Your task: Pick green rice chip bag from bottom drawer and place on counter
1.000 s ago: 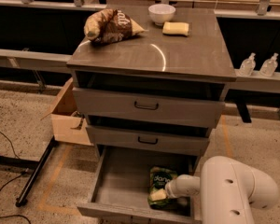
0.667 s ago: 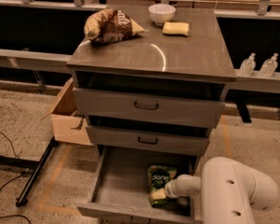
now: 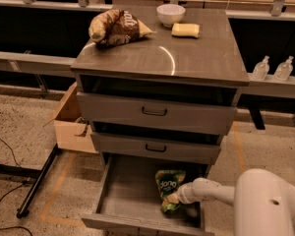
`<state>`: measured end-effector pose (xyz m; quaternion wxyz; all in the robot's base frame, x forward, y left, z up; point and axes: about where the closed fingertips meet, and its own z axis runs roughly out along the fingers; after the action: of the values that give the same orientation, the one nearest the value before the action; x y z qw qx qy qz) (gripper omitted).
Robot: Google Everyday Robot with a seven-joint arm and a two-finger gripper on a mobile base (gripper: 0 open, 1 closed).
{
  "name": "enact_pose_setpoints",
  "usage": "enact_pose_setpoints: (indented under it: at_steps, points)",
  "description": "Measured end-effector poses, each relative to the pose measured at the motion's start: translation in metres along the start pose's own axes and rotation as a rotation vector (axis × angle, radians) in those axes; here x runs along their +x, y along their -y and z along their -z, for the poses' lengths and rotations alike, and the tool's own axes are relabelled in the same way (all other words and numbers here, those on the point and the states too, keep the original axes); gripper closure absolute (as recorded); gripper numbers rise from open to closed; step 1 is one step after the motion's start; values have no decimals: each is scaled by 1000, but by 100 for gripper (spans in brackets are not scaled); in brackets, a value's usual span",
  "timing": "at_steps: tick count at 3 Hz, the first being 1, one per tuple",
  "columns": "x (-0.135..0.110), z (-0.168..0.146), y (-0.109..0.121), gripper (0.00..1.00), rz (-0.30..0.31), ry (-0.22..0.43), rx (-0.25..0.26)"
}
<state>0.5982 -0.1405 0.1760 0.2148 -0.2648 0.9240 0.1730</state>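
The green rice chip bag (image 3: pixel 168 185) is in the open bottom drawer (image 3: pixel 123 200), right of its middle, tilted up on end. My gripper (image 3: pixel 174 198) reaches in from the right on a white arm (image 3: pixel 211 191) and is shut on the bag's lower part, just above the drawer floor. The counter (image 3: pixel 187 58) is the shiny grey-brown top of the cabinet, well above the gripper.
On the counter stand a brown-and-tan snack bag (image 3: pixel 117 27), a white bowl (image 3: pixel 170 14) and a yellow sponge (image 3: pixel 185 30). The two upper drawers (image 3: pixel 155 113) are closed above the gripper. A cardboard box (image 3: pixel 71 124) sits left of the cabinet, and two bottles (image 3: pixel 273 68) to the right.
The green bag has tilted up and risen slightly in the drawer along with the gripper's tip. The arm has shifted to the right.
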Motion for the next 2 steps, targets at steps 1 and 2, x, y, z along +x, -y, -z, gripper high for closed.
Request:
enact_pose_setpoints:
  at_steps: [1,2]
  points:
    - [-23,43,-3,100,72,54,-78]
    - [-28,84,-15,100,179,61,-175]
